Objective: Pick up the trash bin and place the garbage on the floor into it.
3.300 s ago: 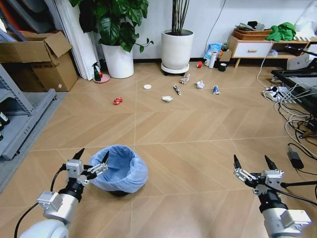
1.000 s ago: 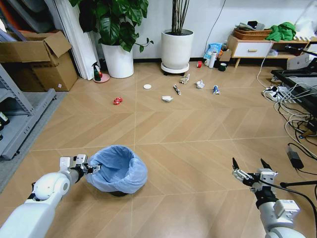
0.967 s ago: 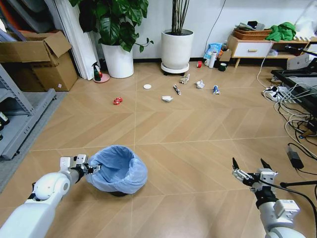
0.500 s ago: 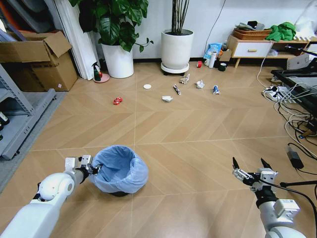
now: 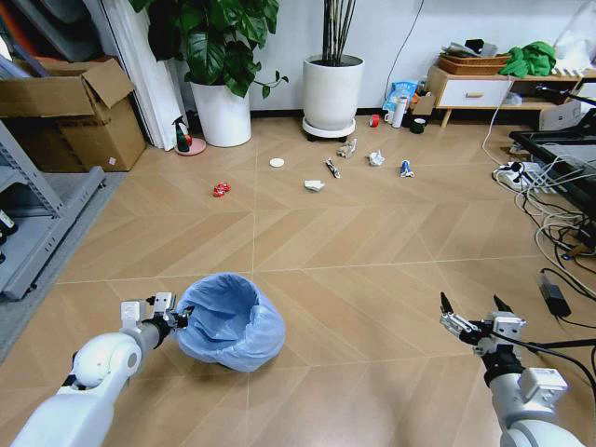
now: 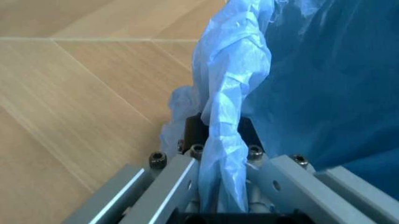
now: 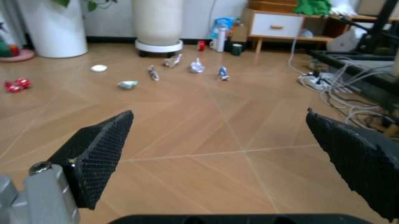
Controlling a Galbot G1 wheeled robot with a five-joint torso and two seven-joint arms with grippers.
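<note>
Left arm reaching forward and low at the robot's left, white forearm foreshortened, its left gripper [image 5: 174,317] clamped on the crinkly light-blue bag rim of the small round trash bin [image 5: 228,319], right arm extended low at right, right gripper [image 5: 476,313] upright, black fingers [image 7: 100,151] spread wide, holding nothing.

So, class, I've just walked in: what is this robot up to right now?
The left pincer is shut on the rim of the bin, pinching the blue bag folded over it, near the robot on the floor. The bin looks tipped a little, as if being lifted. The right pincer hangs open and empty over bare floor on the other side. The garbage lies scattered farther off, near the white plant pots, none of it in the bin yet.
</note>
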